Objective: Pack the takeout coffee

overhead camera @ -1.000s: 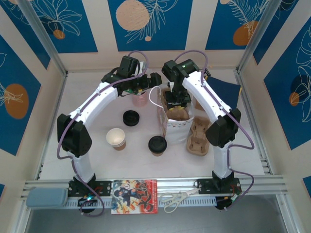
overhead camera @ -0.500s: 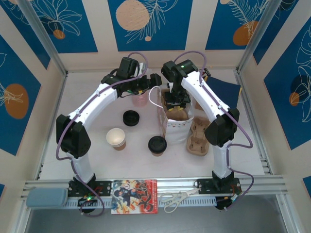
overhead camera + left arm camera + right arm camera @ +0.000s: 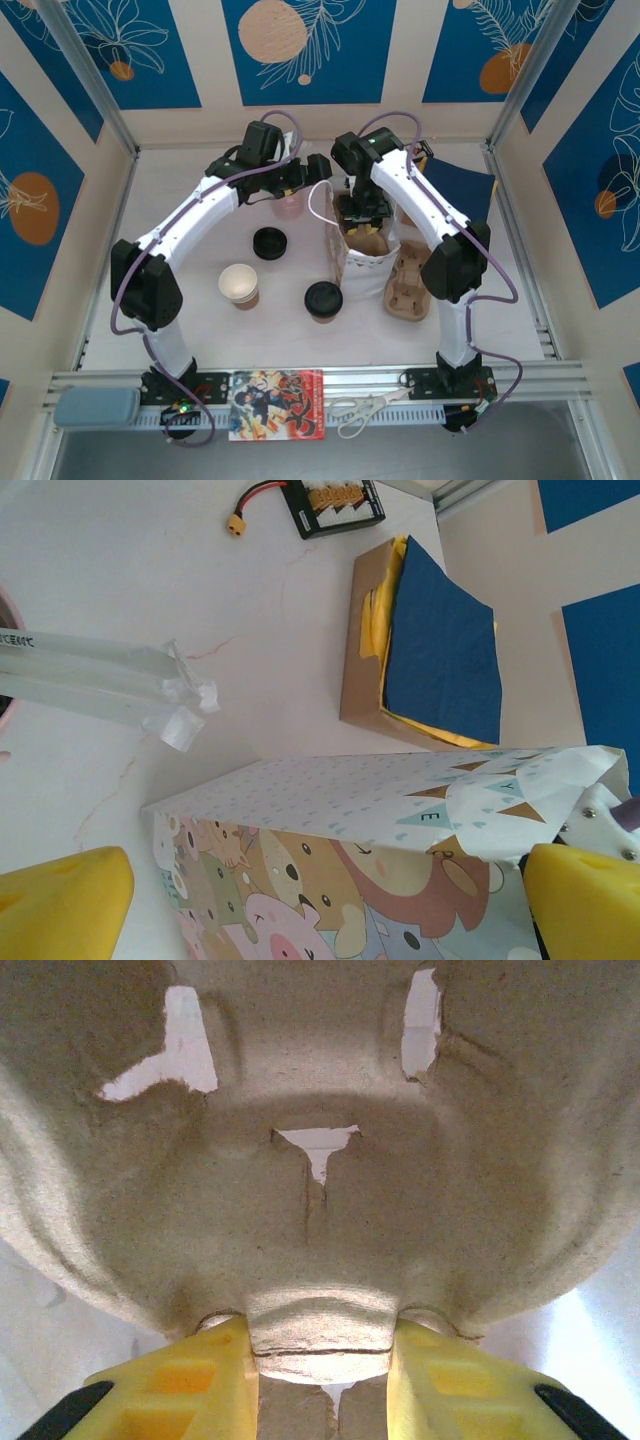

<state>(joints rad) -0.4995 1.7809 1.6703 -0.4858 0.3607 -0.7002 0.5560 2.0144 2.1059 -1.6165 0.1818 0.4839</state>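
Note:
The takeout coffee (image 3: 238, 284), an open kraft-brown cup with a pale inside, stands on the table's left middle, away from both grippers. A second cup with a black lid (image 3: 324, 299) stands to its right. My right gripper (image 3: 365, 215) (image 3: 320, 1360) is shut on a tab of a brown pulp cup carrier (image 3: 320, 1210), held in the mouth of the cartoon-printed paper bag (image 3: 362, 262). My left gripper (image 3: 318, 172) (image 3: 320, 900) is open at the bag's far left side, and the bag's printed wall (image 3: 330, 810) lies beyond its yellow fingers.
A loose black lid (image 3: 268, 243) and a pink cup of straws (image 3: 288, 205) sit left of the bag. Another pulp carrier (image 3: 408, 282) lies right of it. A box of blue napkins (image 3: 440, 650) is at the back right. Scissors (image 3: 360, 408) and a magazine (image 3: 277, 405) lie on the near rail.
My right gripper and the carrier have moved slightly down in the bag's mouth. The left arm has barely moved. The cups stay in place.

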